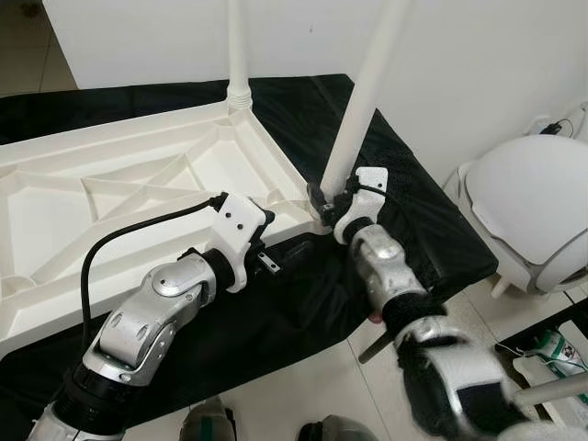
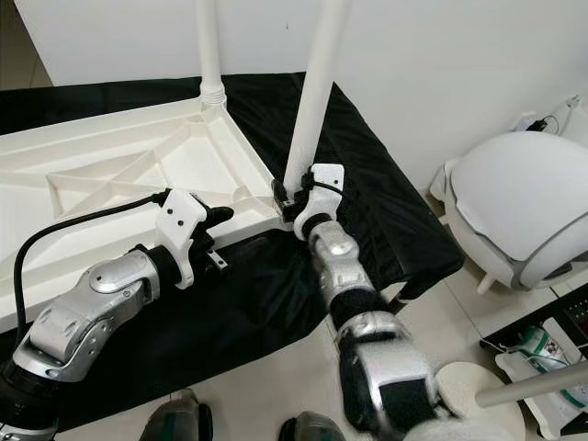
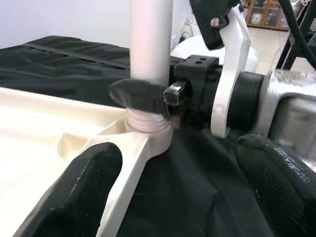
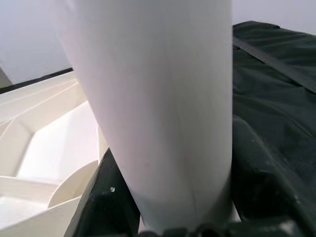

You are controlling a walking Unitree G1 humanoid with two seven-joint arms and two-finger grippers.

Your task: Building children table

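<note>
A big black cloth covers a low surface. On it lies the white plastic table top, upside down, ribs showing. A white round leg stands up at its far corner. A second white leg leans at the near corner. The right gripper is clamped around this leg's bottom end. The left gripper sits at the table top's near edge, its fingers spread apart.
</note>
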